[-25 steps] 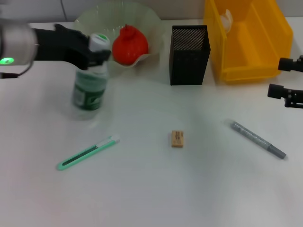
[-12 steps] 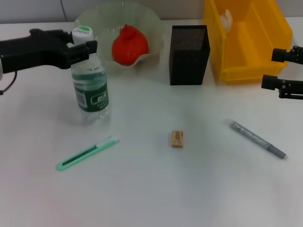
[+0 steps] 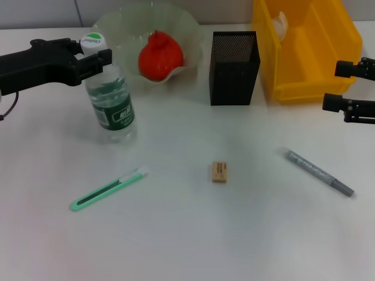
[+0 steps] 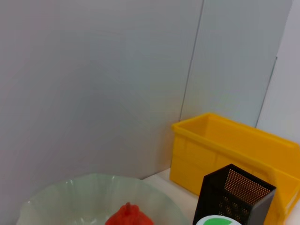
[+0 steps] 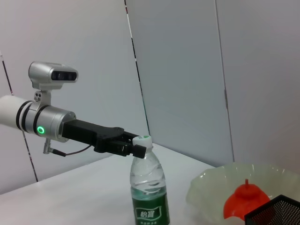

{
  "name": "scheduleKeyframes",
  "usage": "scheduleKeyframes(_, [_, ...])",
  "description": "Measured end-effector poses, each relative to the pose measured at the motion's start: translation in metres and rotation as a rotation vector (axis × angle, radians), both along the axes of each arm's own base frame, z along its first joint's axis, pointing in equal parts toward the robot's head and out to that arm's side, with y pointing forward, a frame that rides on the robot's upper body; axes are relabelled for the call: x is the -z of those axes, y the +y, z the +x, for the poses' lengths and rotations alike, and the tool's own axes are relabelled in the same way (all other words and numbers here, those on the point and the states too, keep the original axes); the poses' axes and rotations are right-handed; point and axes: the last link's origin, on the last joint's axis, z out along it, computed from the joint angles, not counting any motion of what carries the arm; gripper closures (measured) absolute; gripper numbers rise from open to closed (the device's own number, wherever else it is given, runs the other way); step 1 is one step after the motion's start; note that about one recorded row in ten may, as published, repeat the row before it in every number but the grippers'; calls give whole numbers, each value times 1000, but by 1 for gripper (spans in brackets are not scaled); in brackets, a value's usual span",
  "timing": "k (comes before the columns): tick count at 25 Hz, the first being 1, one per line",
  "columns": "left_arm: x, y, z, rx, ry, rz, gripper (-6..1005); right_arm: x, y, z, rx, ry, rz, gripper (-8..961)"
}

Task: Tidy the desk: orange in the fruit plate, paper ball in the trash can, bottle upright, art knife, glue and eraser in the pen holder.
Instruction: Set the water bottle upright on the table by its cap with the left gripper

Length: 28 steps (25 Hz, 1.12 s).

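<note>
The clear bottle (image 3: pixel 111 102) with a green label stands on the table, leaning slightly left. My left gripper (image 3: pixel 94 54) is shut on its neck under the white-green cap (image 4: pixel 216 220). The right wrist view shows the same hold on the bottle (image 5: pixel 149 187). The orange (image 3: pixel 160 55) lies in the glass fruit plate (image 3: pixel 123 23). A white paper ball (image 3: pixel 280 23) sits in the yellow trash can (image 3: pixel 328 52). The green art knife (image 3: pixel 108 189), tan eraser (image 3: pixel 220 171) and grey glue stick (image 3: pixel 319 172) lie on the table. The black mesh pen holder (image 3: pixel 234 67) stands mid-back. My right gripper (image 3: pixel 347 85) hovers open at the right edge.
The white table (image 3: pixel 187 234) stretches toward me past the small items. The trash can stands close beside the pen holder, and the fruit plate sits just behind the bottle. A grey wall (image 4: pixel 93 70) runs behind the table.
The bottle has gone from a blurred, moving state to standing on the table. My left gripper shifted a little left with the bottle's top. The right gripper edged slightly inward.
</note>
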Motion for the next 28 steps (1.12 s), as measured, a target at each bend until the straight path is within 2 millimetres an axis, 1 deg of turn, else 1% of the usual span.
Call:
scheduleKeyframes(6, [7,-1,-2,22,13,-13,543,1,0,0,1,2,-4,120])
scheduleKeyframes(8, [12,0,-5,25,13,-24,542,2,0,0,2,5,-8,120])
scheduleKeyframes(23, [16,-5,-6,80,44,-31,534,2,1,0,3,5,-12,120])
scheduleKeyframes(28, [13,-9,-4,102,9,-28,440,2,1,0,3,4,-11,121])
